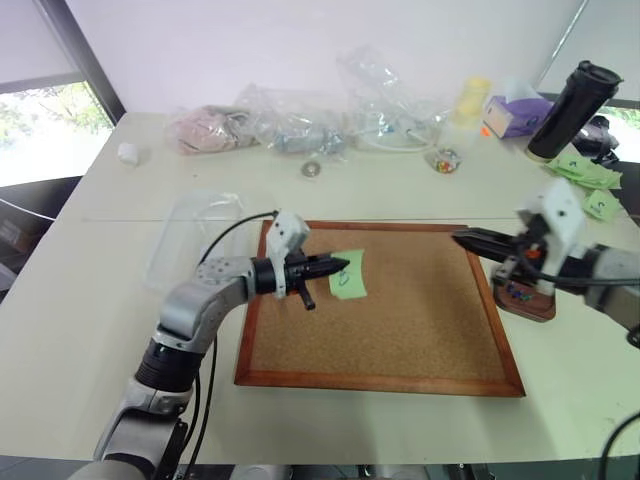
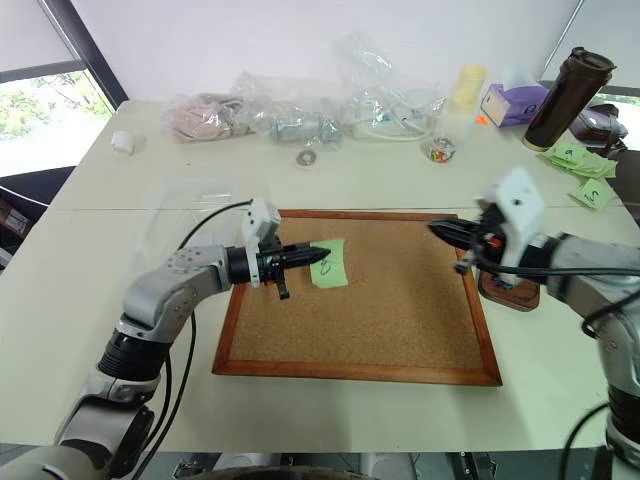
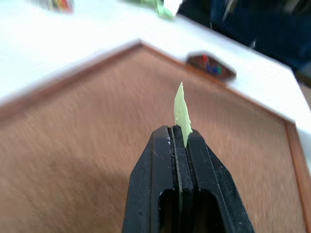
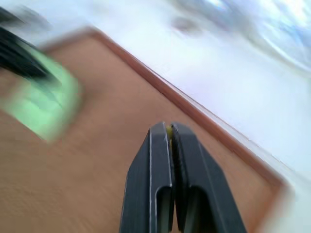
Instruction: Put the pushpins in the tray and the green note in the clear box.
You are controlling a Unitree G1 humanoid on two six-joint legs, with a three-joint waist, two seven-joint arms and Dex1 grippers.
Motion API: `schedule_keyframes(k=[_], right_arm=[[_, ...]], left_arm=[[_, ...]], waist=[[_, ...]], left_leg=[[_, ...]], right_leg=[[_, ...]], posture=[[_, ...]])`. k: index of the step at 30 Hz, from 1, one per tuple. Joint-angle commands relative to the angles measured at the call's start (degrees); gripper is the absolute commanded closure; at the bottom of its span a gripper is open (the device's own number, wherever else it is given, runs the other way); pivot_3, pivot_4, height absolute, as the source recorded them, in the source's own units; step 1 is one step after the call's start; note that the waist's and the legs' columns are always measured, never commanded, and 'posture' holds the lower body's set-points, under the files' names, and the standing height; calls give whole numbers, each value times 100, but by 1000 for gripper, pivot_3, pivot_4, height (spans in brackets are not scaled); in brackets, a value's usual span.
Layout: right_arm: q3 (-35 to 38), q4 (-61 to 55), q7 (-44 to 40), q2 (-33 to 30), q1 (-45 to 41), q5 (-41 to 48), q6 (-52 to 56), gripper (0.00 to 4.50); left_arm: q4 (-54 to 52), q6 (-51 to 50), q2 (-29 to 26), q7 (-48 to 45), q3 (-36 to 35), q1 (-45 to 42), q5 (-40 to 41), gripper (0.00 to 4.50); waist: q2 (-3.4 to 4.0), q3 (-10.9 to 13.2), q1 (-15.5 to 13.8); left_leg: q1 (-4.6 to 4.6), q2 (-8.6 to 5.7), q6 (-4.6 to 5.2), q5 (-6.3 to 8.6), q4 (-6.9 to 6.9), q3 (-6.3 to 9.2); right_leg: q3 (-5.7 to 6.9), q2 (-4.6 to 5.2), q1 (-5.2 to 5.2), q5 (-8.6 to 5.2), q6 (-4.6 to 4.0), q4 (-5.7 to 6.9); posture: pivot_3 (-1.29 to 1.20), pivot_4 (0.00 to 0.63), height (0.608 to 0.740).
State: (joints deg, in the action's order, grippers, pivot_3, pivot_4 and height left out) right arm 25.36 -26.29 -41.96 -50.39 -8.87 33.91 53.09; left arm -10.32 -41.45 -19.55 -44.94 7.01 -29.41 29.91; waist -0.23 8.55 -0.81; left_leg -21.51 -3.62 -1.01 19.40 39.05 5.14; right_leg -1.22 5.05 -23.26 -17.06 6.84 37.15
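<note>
My left gripper (image 1: pixel 340 266) is shut on the near edge of the green note (image 1: pixel 350 277), holding it just above the cork board (image 1: pixel 400 330). In the left wrist view the note (image 3: pixel 181 112) stands on edge between the closed fingers. My right gripper (image 1: pixel 460 238) hovers over the board's right side, pointing left. It is shut with a tiny yellow pushpin (image 4: pixel 169 130) pinched at its tip. Behind it, off the board's right edge, sits the tray (image 1: pixel 537 310) with several coloured pushpins (image 1: pixel 517 292) in it. The clear box (image 1: pixel 200 235) lies left of the board.
Along the table's back lie wrinkled clear bags (image 1: pixel 300 125). A small jar of pins (image 1: pixel 446 160), a purple tissue box (image 1: pixel 512 115) and a tall black bottle (image 1: pixel 572 98) stand there too. A bunch of green notes (image 1: pixel 585 172) lies at the far right. A cable runs along my left arm.
</note>
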Motion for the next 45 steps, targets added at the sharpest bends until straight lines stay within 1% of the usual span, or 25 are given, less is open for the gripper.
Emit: schedule_keyframes(k=[1,2,5,9,13,17,19,22,24,25,26,28,29,36,40,42,45], right_arm=[[536,414,170,110,177,-27,-130,4500],[552,583,205,120,262,-95,-195,4500],[342,1407,168,197,783,-616,-859,4500],[161,2106,159,358,786,-810,-1336,4500],[76,2730,120,403,614,-914,-1627,4500],[34,3013,32,365,551,-965,-1755,4500],[16,3100,4,350,536,-983,-1791,4500],[24,3127,-23,341,517,-969,-1782,3543],[44,3093,-37,331,515,-952,-1744,2559],[50,3080,-41,328,514,-949,-1731,1929],[91,3013,-39,310,511,-920,-1691,1501],[210,2858,-52,278,485,-805,-1582,448],[272,2801,-58,264,472,-752,-1529,48],[512,2434,-160,82,396,-448,-1245,48],[595,1519,-528,-171,315,304,-619,48],[435,1041,-549,-221,143,618,-346,48],[-93,462,-701,-325,-238,817,-250,48]], left_arm=[[-607,-267,-56,226,-394,-186,362,4435],[-696,-323,-105,266,-433,-194,389,4435],[-906,-430,-421,447,-725,-203,388,4435],[-944,-485,-579,599,-879,-96,450,4435],[-1233,-580,-531,546,-676,118,607,4435],[-1505,-691,-608,191,-317,301,825,4435],[-1548,-663,-664,84,-151,352,792,4435],[-1507,-582,-697,56,-59,380,721,4500],[-1466,-537,-707,41,-44,386,698,4500],[-1456,-525,-711,38,-40,386,696,4500],[-1435,-508,-701,42,-30,380,688,4500],[-1393,-486,-674,57,-23,361,680,4500],[-1380,-480,-664,65,-22,356,678,4500],[-1366,-467,-712,64,-52,358,721,4500],[-1405,-579,-782,140,-296,299,878,4500],[-1449,-639,-846,252,-482,244,938,4500],[-1573,-777,-1032,537,-904,132,995,4500]], waist=[[1,-1,19],[4,-2,29],[3,-2,21],[7,-2,24],[8,-2,16],[7,-3,4],[8,-3,10],[9,-3,9],[9,-3,14],[9,-3,14],[9,-3,14],[10,-3,13],[9,-3,10],[10,-3,10],[11,-2,19],[10,-2,29],[9,-1,29]], left_leg=[[1,1,0,0,0,0],[4,1,0,0,-2,-3],[11,4,0,0,-6,-3],[12,3,0,0,-3,-12],[12,3,-1,0,1,-13],[11,2,-1,-1,4,-11],[12,2,-1,0,4,-12],[14,2,-1,0,3,-11],[12,2,-1,0,3,-12],[12,2,-1,0,3,-13],[13,2,-1,0,3,-13],[13,2,-1,0,3,-13],[13,2,-1,0,3,-12],[12,2,-1,0,3,-12],[12,3,-1,0,3,-12],[12,5,0,0,2,-11],[12,8,0,0,2,-8]], right_leg=[[0,-1,0,0,0,2],[-3,-2,0,0,0,3],[-8,-9,-1,0,0,5],[-10,-10,-2,0,0,6],[-10,-10,-2,0,0,6],[-10,-7,2,0,0,5],[-11,-7,4,0,1,4],[-10,-8,4,0,1,5],[-11,-8,2,0,1,5],[-11,-8,2,0,1,5],[-11,-8,2,0,1,5],[-11,-8,2,0,1,5],[-10,-8,2,0,1,5],[-10,-8,3,0,1,5],[-10,-8,2,0,1,5],[-10,-11,1,0,1,5],[-10,-13,0,0,1,6]], posture=[[0,150,740],[0,150,740],[0,150,740],[0,150,740],[0,150,740],[0,150,740],[0,150,740],[0,150,740],[0,150,740],[0,150,740],[0,150,740],[0,150,740],[0,150,740],[0,150,740],[0,150,740],[0,150,740],[0,150,740]])
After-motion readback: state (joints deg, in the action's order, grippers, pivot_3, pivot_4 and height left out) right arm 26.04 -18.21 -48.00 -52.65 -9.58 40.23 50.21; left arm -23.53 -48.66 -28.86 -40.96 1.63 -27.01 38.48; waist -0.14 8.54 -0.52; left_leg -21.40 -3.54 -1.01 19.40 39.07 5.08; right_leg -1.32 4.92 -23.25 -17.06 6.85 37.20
